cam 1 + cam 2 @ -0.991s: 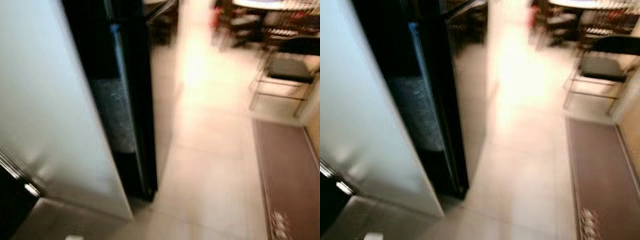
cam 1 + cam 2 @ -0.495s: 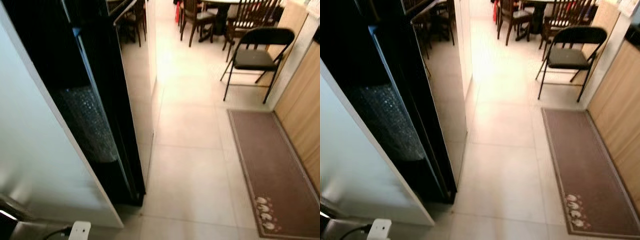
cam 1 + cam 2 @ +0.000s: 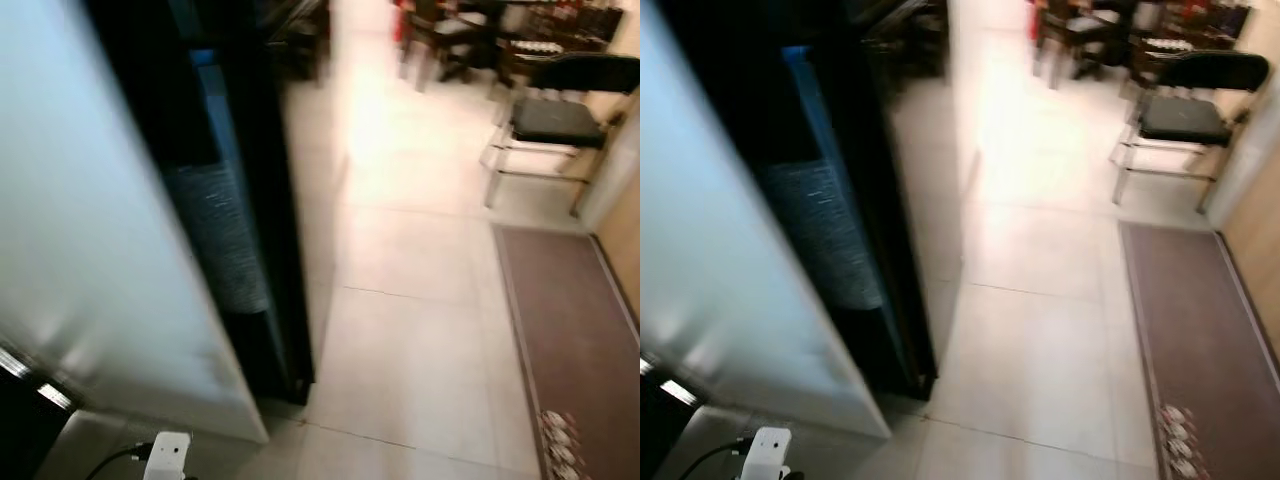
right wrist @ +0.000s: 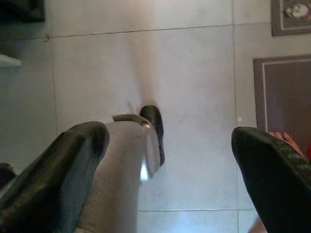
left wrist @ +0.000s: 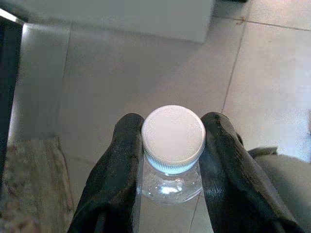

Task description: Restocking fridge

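View swung left — left claw [image 5: 171,145] grips one bottle [image 5: 172,150].

Left gripper [image 5: 172,145]: two broad black fingers [image 5: 114,179], matte, rounded at the tips. Right gripper [image 4: 170,160]: two thick black fingers [image 4: 73,160] of the same matte finish, tips rounded. Below: grey leg [image 4: 119,179] ending in a glossy black foot [image 4: 154,128].
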Available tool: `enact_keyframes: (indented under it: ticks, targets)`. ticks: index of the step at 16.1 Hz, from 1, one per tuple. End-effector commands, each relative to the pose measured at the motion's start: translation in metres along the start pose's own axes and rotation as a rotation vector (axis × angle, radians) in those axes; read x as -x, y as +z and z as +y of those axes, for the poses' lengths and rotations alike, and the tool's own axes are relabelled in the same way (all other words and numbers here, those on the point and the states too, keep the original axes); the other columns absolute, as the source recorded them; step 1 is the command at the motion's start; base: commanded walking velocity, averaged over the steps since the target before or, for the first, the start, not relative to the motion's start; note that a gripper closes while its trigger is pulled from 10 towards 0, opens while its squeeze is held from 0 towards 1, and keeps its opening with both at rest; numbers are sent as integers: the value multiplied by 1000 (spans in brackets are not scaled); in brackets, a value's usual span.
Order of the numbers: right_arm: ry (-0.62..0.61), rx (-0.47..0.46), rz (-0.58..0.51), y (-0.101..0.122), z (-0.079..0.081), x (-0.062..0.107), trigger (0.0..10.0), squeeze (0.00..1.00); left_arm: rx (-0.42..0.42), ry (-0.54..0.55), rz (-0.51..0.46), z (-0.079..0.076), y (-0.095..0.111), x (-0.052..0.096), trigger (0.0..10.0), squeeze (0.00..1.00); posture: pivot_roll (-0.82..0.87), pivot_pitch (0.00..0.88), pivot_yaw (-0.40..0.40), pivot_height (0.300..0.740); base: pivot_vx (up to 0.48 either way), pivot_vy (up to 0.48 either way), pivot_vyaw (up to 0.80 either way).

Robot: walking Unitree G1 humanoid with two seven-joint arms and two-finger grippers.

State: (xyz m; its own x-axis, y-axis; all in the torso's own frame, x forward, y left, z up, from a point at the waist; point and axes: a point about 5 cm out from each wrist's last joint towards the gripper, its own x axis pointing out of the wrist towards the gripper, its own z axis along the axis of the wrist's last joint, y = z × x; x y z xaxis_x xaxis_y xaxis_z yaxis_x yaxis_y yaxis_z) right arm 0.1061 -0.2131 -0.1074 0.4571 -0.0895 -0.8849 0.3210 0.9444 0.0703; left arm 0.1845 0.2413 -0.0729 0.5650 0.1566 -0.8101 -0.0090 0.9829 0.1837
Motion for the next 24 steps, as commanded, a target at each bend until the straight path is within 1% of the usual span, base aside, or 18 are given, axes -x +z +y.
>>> enact_keyframes:
  ticks: [1,15,18,22,24]
  targets:
    - [4,-10,13,-4,3,0,10000,0,-2,17,32,7,-7,1,10000,0,-24,0,50,740,0,0,0]
    - [0,-6,15,-5,3,0,10000,0,13,20,28,8,-8,2,10000,0,-23,0,48,740,0,20,0]
    - [-1,-6,14,-5,3,0,10000,0,17,19,28,7,-8,2,10000,0,-22,0,46,740,0,320,0]
    - [-2,-5,13,-5,2,0,10000,0,21,18,31,6,-9,2,10000,0,-23,0,44,740,0,0,0]
    - [-1,-5,13,-4,2,0,10000,0,19,19,31,7,-10,2,10000,0,-22,0,43,740,0,480,0]
